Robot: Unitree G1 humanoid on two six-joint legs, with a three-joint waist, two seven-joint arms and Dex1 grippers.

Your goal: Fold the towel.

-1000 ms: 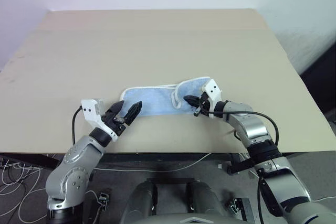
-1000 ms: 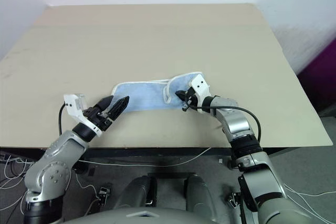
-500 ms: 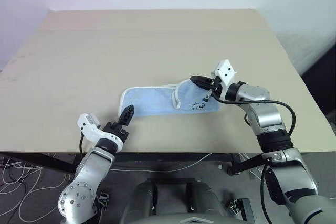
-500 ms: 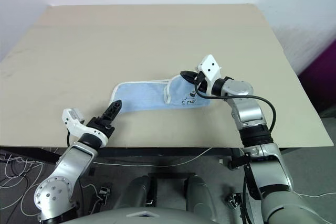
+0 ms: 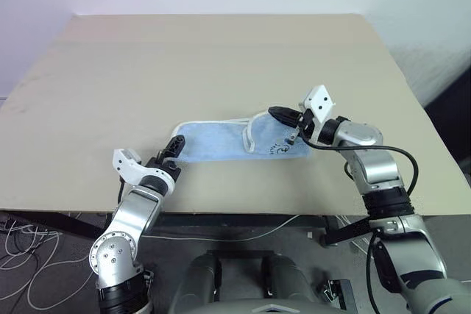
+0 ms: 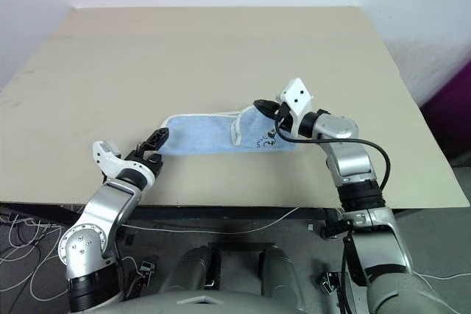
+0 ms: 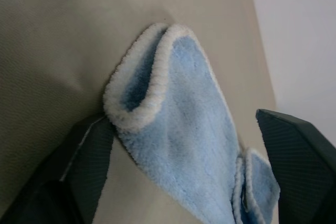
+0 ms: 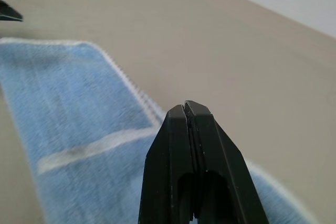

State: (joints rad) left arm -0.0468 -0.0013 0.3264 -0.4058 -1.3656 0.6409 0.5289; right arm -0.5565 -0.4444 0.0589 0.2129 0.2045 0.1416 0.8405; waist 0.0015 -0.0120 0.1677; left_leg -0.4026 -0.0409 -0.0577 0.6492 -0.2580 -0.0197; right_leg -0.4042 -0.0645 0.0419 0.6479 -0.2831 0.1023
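Towel [image 5: 221, 141]: long axis left-right across table [image 5: 221, 56]. Left gripper [image 5: 174, 146]: jaws apart, straddling its left end, ungripped. Right gripper [image 5: 276, 114]: jaws closed, empty, over its right end.

Both arms are built of rounded silver-grey metal segments joined by black collars. The left arm [image 5: 125, 229] thickens toward a bulky shoulder joint with small dark screw holes in its round cap. The right arm [image 5: 379, 182] shows the same silver shells with a black band at the elbow, and a thin black cable loops loosely alongside its forearm. Each wrist carries a small white block-shaped housing; the right one has two dark dots on its face. The left gripper [image 5: 174, 145] and right gripper [image 5: 278, 114] have matte black, tapering, wedge-shaped fingers.
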